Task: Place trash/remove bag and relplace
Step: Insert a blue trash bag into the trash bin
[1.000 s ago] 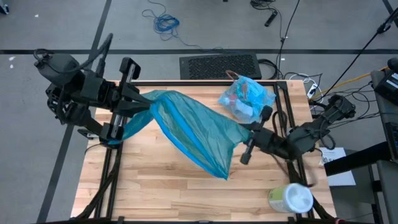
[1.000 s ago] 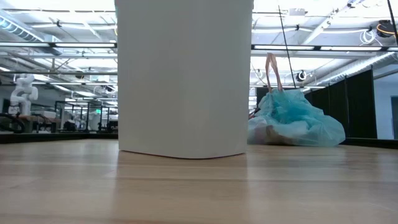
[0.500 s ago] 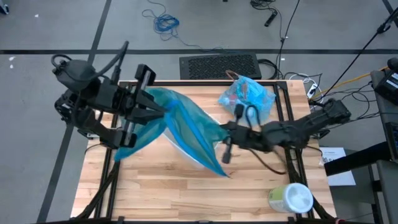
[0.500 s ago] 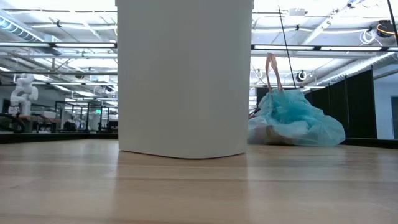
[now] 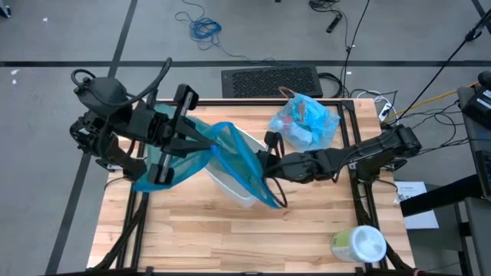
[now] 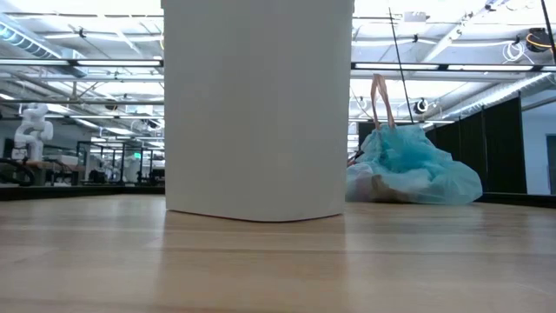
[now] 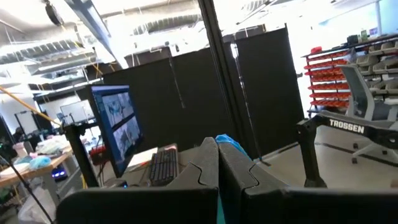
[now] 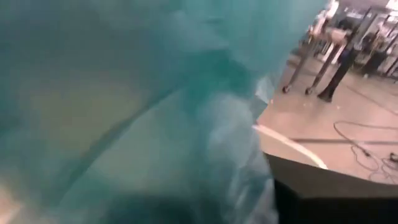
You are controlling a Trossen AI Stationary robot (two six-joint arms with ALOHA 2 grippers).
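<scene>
A teal-blue plastic bag [image 5: 230, 153] hangs in the air between my two grippers, over the white bin [image 5: 232, 186]. The bin stands upright on the table and fills the middle of the low view [image 6: 256, 104]. My left gripper [image 5: 205, 138] is shut on the bag's blue rim near its middle. My right gripper [image 5: 262, 162] is shut at its right side. A tied light-blue bag [image 5: 305, 121] with trash inside rests on the table's far right part and shows behind the bin in the low view [image 6: 408, 169]. My left gripper pinches a bunched bit of the bag's blue rim near its middle between its two fingers; a tuft of blue plastic [image 7: 227, 142] sticks out past the fingertips. The fingers come about level from the table's left. The bag is lifted clear and sags toward the other gripper. My right gripper holds the bag's right side [image 5: 255, 162], coming about level from the table's right. The plastic [image 8: 155, 112] fills its wrist view and hides the fingers, so the exact hold does not show. A loose lower corner [image 5: 270, 199] hangs below the gripper.
A white-and-green wipes tub [image 5: 358, 244] stands at the near right corner. The bin's white rim [image 8: 291, 148] shows just under the plastic in the right wrist view. Bare wood lies along the near edge and near left [image 5: 176, 238].
My right gripper has moved toward the table's left and sunk, carrying its side of the bag over the bin toward my left gripper. My left gripper has shifted a little toward the table's middle. The bag, stretched long before, is now bunched and slack, and the bin's rim shows beneath.
</scene>
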